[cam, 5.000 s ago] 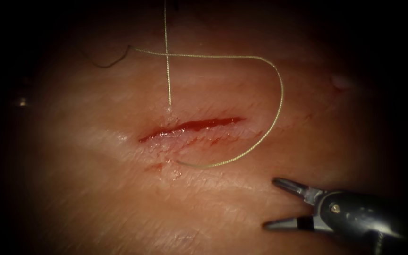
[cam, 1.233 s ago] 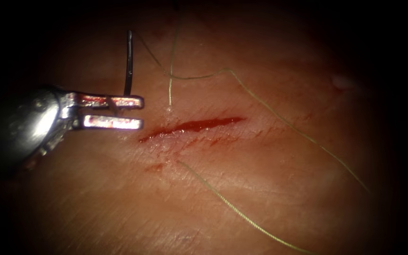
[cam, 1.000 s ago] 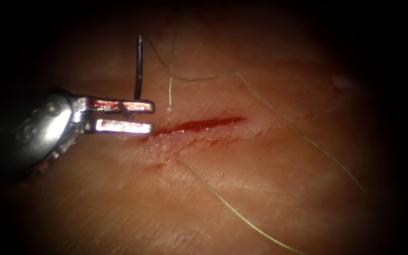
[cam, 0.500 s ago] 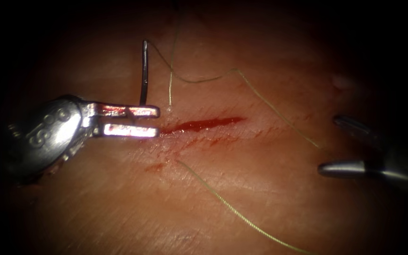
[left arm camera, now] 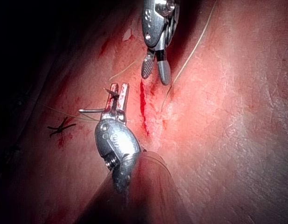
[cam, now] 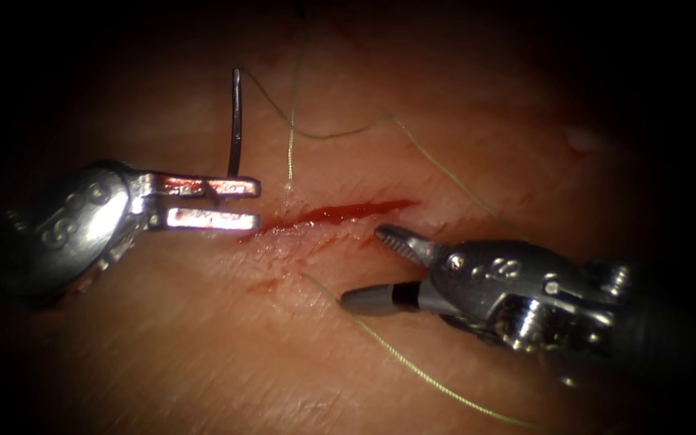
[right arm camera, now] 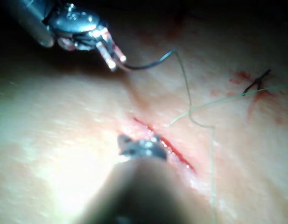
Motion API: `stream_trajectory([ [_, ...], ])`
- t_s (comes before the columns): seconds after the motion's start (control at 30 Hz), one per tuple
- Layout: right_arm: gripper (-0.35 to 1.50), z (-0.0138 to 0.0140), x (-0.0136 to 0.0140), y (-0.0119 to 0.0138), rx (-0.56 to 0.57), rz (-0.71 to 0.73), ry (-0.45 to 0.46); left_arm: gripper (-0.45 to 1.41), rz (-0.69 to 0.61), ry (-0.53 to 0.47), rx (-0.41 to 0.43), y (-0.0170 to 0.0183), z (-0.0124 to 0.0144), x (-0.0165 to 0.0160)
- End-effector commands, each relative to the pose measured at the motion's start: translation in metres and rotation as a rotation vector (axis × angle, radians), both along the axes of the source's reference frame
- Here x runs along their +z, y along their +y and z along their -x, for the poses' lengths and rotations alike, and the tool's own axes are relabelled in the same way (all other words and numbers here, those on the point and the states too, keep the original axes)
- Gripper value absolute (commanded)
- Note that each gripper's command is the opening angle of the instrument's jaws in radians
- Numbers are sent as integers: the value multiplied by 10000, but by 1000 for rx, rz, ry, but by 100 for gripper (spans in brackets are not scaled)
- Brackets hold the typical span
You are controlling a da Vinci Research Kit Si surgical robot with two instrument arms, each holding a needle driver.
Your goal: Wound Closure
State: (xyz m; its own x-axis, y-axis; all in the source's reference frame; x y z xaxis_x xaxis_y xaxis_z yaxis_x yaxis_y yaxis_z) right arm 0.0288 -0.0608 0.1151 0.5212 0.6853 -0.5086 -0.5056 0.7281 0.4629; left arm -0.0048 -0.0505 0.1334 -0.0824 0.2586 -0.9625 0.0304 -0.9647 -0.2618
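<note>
The left arm's silver needle driver tool (cam: pixel 239 203) sits just beyond the left end of the red, fluid-filled cut (cam: pixel 332 216) in the pale pink pork-belly tissue (cam: pixel 203 338), its jaws clenched on the dark curved steel needle (cam: pixel 235 121), which stands clear of the tissue with its free length rising away from the jaws, gripped near one end. From the needle's upper end the thin yellow-green thread (cam: pixel 412 366) trails rightward across the tissue and down toward the right arm's tool. The right arm's grey needle driver tool (cam: pixel 368 266) hovers just below the cut's right half, its jaws spread apart and holding nothing, the lower jaw close to the thread.
</note>
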Motion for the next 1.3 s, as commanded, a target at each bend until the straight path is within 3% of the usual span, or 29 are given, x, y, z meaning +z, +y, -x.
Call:
stream_trajectory([
  [0.03,114,-18,14,-3,-17,-5,-4,-45,2,-1,1,2,4,6],
  [0.4,111,-52,55,-21,-70,-35,-96,-45,1,-17,27,-1,8,4],
  [0.43,103,-53,62,-24,-80,-41,-123,-45,1,-21,33,-1,8,4],
  [0.47,93,-52,63,-25,-84,-43,-130,-45,1,-22,35,-1,8,4],
  [0.5,44,-48,63,-27,-90,-54,-139,-45,1,-24,38,-1,6,4],
  [0.53,44,-48,63,-27,-90,-54,-139,-45,1,-24,38,-1,6,4],
  [0.57,12,-47,62,-27,-97,-52,-140,-45,1,-25,40,-1,6,4],
  [0.6,-35,-43,58,-26,-119,-42,-139,-45,1,-26,42,-1,5,4],
  [0.9,-35,-24,32,-27,-171,-25,-144,-45,0,-34,53,-1,4,3],
  [1.03,-35,7,20,-45,-203,-14,-135,-45,0,-36,58,-1,4,4],
  [1.07,-35,37,16,-56,-237,-4,-136,-45,0,-43,57,-1,6,3],
  [1.3,-35,104,11,-74,-231,-36,-131,-45,15,-69,74,-2,13,0],
])
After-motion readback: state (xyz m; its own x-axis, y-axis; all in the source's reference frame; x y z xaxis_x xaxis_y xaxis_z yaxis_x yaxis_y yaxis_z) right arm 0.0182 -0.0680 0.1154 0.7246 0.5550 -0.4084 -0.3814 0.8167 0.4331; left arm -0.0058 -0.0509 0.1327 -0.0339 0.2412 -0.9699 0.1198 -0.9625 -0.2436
